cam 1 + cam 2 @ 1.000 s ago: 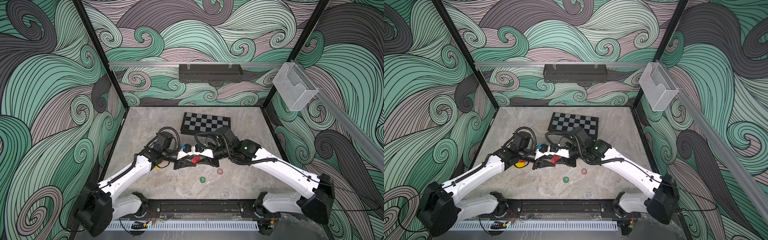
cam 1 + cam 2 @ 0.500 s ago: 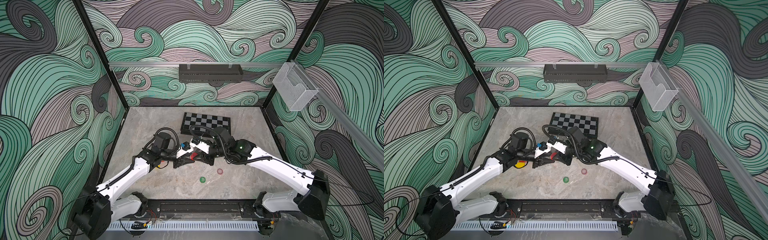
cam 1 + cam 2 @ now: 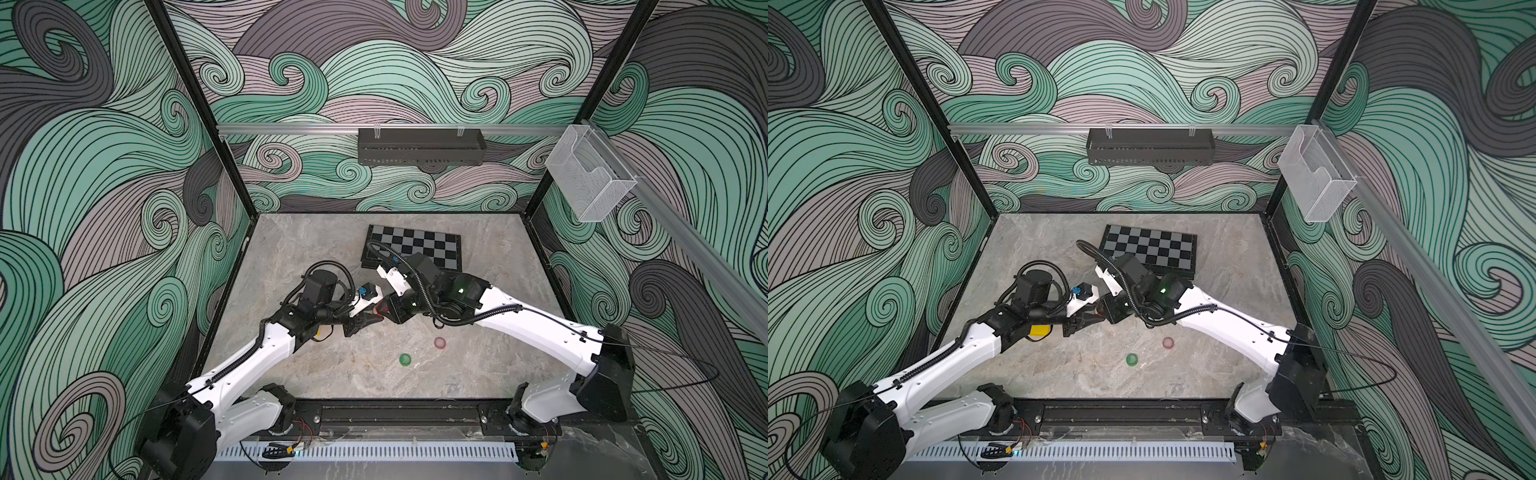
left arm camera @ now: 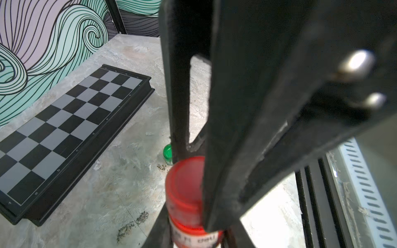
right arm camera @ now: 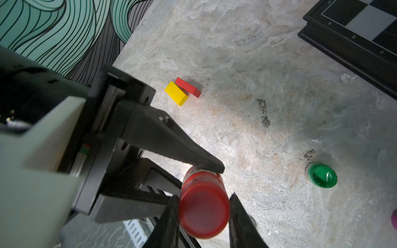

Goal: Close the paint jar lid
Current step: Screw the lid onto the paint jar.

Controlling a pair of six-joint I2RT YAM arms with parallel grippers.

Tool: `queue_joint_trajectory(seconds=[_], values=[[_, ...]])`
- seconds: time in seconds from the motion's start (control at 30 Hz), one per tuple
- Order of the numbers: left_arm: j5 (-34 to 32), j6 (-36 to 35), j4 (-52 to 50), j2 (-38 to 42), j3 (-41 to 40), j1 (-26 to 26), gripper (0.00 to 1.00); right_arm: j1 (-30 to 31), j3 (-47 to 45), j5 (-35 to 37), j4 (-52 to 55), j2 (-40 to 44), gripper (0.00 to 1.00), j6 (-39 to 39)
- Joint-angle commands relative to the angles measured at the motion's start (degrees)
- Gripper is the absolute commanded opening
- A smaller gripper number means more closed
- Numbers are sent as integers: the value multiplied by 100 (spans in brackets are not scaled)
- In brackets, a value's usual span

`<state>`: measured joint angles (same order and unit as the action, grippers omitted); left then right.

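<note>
The little round red plastic paint jar [image 4: 182, 193] is up in the air over the grey stone worktop [image 3: 311, 249]. It is near the black-and-grey chessboard [image 3: 415, 249], on the side where the arms start, and it is tipped over between the two arms. The left claw [image 3: 374, 319] is clamped on the jar's body, by the label. The right claw [image 5: 204, 214] is clamped on the red lid [image 5: 202, 199]. I think this is the twisting step, and the lid looks like it is on. Next, the right claw should turn the lid until it stops, while the left claw holds tight.
</note>
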<state>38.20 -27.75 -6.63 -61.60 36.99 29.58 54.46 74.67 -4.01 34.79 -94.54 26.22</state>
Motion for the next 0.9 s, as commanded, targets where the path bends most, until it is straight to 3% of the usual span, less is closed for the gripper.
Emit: queue_joint_trajectory(seconds=[0.0, 0.3, 0.57, 0.73, 0.87], values=[[576, -64, 990, 238, 204, 92, 26, 335, 115, -117, -163, -485, 17, 1009], [601, -134, 932, 298, 209, 91, 26, 421, 251, -48, -176, -552, 25, 1008], [658, -222, 786, 313, 231, 91, 26, 256, 289, 230, -136, 39, 59, 138], [663, -262, 710, 281, 264, 91, 26, 62, 185, 431, -87, 502, 70, -358], [662, -290, 629, 239, 282, 92, 26, -181, 12, 401, -99, 875, 73, -707]])
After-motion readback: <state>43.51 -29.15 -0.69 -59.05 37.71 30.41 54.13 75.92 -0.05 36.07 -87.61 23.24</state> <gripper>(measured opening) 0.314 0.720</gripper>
